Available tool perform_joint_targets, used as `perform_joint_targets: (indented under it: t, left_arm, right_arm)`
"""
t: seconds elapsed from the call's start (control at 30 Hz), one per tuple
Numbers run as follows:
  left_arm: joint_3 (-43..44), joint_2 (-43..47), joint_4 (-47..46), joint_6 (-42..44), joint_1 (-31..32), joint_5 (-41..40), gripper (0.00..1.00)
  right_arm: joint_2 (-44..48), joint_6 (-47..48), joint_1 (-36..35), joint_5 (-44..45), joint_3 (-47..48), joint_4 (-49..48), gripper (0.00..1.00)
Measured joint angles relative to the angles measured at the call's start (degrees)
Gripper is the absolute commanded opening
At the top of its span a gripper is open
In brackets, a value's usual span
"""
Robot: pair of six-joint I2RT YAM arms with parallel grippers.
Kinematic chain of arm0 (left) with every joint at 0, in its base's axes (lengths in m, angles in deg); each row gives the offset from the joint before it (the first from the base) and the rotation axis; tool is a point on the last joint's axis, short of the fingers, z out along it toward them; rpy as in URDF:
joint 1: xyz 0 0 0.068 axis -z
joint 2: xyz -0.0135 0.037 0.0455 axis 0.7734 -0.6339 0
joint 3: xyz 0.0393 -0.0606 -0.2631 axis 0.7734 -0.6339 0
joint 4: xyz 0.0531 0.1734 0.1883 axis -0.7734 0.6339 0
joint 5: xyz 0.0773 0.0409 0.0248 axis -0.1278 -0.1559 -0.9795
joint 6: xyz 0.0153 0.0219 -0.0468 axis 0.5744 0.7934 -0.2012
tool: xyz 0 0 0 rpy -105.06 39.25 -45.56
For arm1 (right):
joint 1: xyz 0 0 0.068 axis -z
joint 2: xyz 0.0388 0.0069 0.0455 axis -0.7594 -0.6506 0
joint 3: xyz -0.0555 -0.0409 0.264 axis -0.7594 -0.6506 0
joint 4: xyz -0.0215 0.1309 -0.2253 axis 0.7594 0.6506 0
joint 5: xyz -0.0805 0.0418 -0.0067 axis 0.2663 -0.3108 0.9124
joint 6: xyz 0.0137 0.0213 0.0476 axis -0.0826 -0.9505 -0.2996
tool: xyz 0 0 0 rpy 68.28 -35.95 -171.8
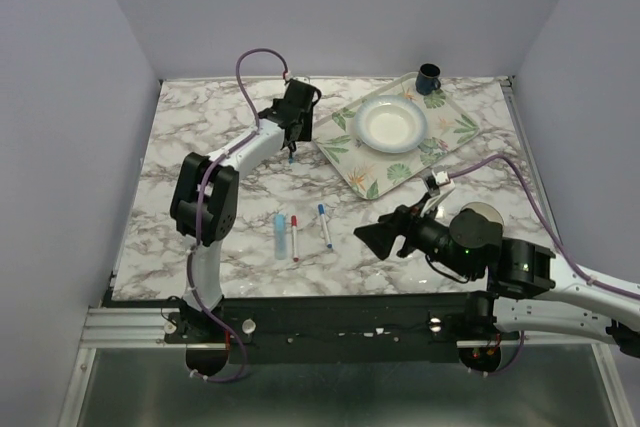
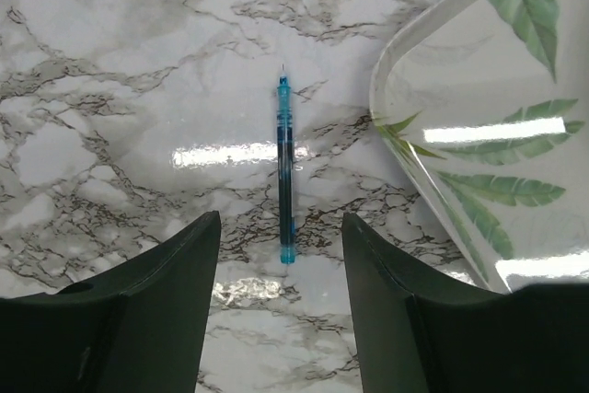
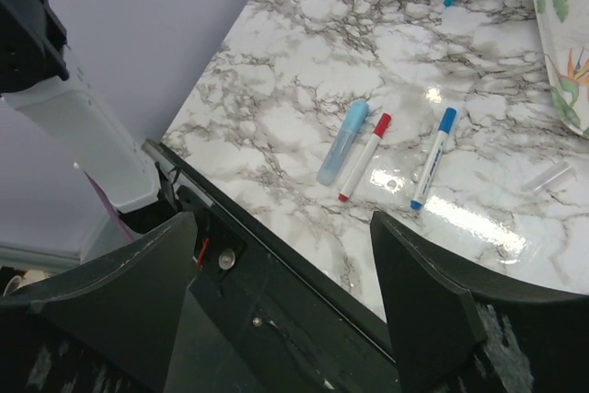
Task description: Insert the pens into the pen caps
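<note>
A slim teal pen lies on the marble table just left of the tray. My left gripper is open and empty above it, the pen's near end between its fingertips; it also shows in the top view. Near the front lie a thick light blue pen, a white pen with red ends and a white pen with blue ends. My right gripper is open and empty above the table's front edge, right of these pens in the top view. No loose coloured caps show.
A leaf-patterned tray at the back right holds a white bowl. A dark blue mug stands at its far corner. A small clear tube-like piece lies right of the blue-ended pen.
</note>
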Motion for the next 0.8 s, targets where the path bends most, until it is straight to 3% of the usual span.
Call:
perform_joint_targets:
  t: [0.37,0.77,0.8]
  left_arm:
    - [2.91,-10.03,0.42,-0.04,-3.32,5.53,0.50]
    - [3.72,-11.87,0.85,-0.22,-3.78,10.38,0.26]
    - [3.74,-11.89,0.92,-0.24,-3.78,10.43,0.21]
  right_arm:
    - [1.31,0.11,0.00,0.00,0.17,0.55,0.83]
    - [0.81,0.31,0.00,0.00,1.88,1.40,0.83]
    - [0.83,0.31,0.00,0.00,2.03,1.40,0.83]
